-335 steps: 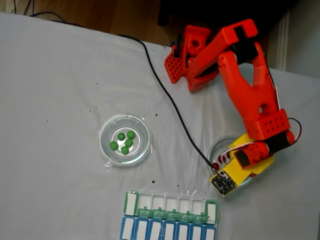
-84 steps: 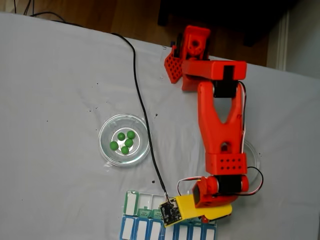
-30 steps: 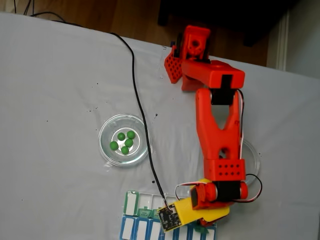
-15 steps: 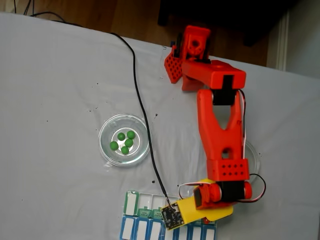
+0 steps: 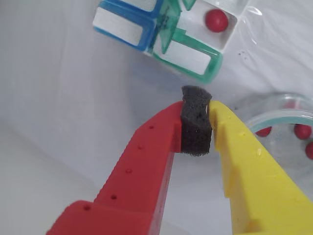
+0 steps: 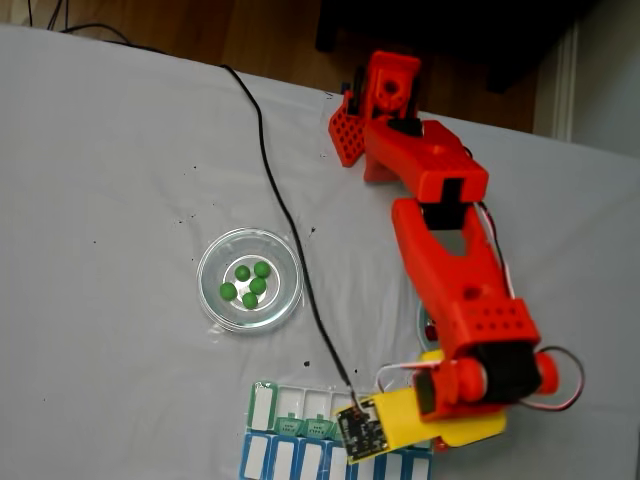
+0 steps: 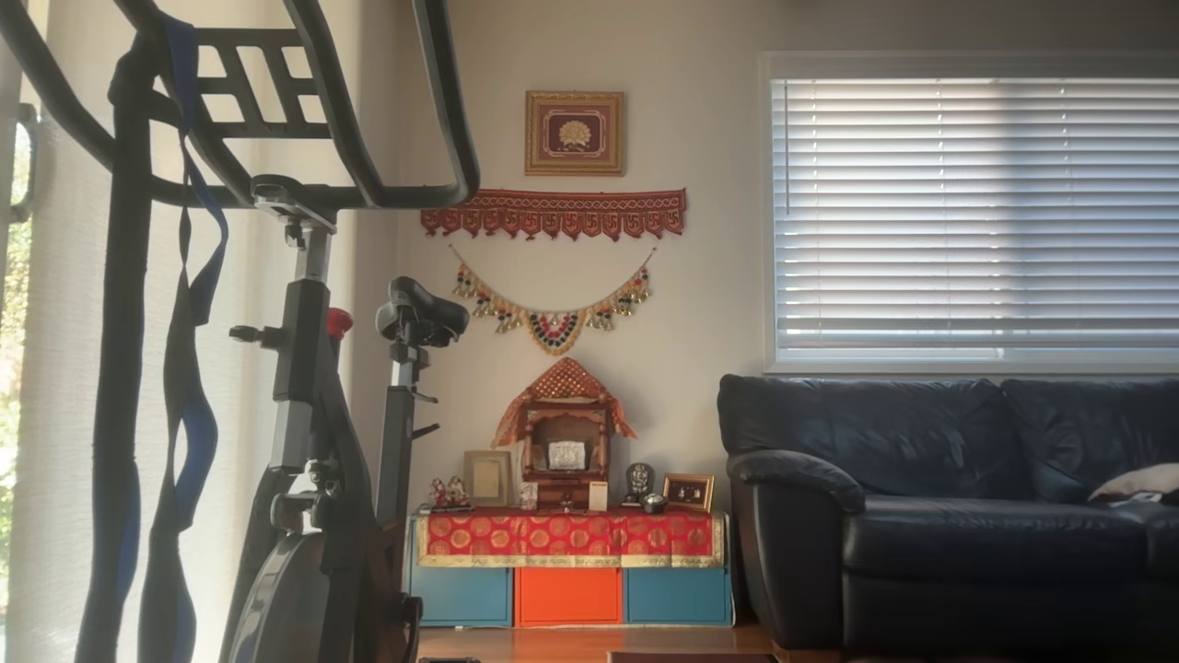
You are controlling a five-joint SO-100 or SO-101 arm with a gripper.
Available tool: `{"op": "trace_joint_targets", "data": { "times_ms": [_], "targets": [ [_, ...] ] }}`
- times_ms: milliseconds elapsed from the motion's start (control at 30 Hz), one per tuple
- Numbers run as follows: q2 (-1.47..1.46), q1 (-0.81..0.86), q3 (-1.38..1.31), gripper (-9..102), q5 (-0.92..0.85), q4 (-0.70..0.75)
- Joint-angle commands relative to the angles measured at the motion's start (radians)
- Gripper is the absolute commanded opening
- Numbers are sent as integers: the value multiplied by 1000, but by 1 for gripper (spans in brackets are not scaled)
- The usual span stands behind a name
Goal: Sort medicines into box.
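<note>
In the wrist view, my pincer (image 5: 195,122) sat closed, pinching only its own foam pad (image 5: 196,128), carrying nothing. Above it, the box (image 5: 188,58) held one red ball (image 5: 216,20) in the open cell next to its closed end cell. At right, more red balls (image 5: 302,131) waited in their dish (image 5: 274,116).

Soft, even daylight fills the fixed view — the white tablecloth (image 6: 120,200) reads pale grey, shadows faint, detail slightly grainy. The wrist view is bright and washed out; the near gripper (image 5: 195,110) fingers are soft-edged. The other view is dim, backlit by the bright window blinds (image 7: 976,212) — foreground frame silhouetted.
</note>
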Motion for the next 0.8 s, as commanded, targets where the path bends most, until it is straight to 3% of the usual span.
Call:
{"op": "trace_joint_targets", "data": {
  "times_ms": [0, 267, 433, 767],
  "targets": [
    [173, -64, 20, 1, 44, 37],
    [684, -161, 629, 1, 124, 15],
    [627, -158, 630, 1, 140, 37],
    [681, -232, 966, 1, 115, -35]
  ]
}}
